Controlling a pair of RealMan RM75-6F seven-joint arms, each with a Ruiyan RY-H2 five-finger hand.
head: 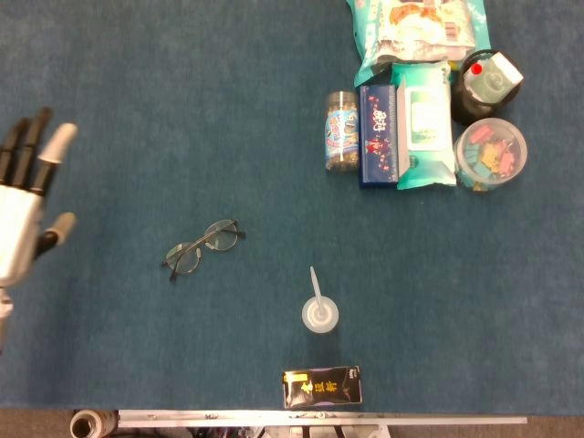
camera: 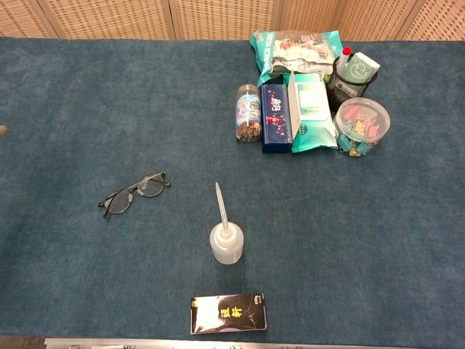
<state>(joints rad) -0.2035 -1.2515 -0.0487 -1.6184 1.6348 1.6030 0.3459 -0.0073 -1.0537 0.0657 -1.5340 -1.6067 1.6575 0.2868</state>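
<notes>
My left hand [head: 23, 205] shows at the left edge of the head view, fingers spread and holding nothing. It is well left of a pair of thin-framed glasses [head: 203, 247] [camera: 134, 193] lying flat on the blue cloth. In the chest view only a fingertip of that hand shows at the left edge. The right hand appears in neither view.
A small squeeze bottle with a long nozzle [head: 319, 310] [camera: 226, 238] stands near the front. A black packet [head: 321, 386] [camera: 228, 313] lies by the front edge. At the back right cluster a jar [head: 341, 130], a dark blue box [head: 376, 135], wipes [head: 424, 123], a snack bag [head: 411, 27] and a tub of clips [head: 491, 152].
</notes>
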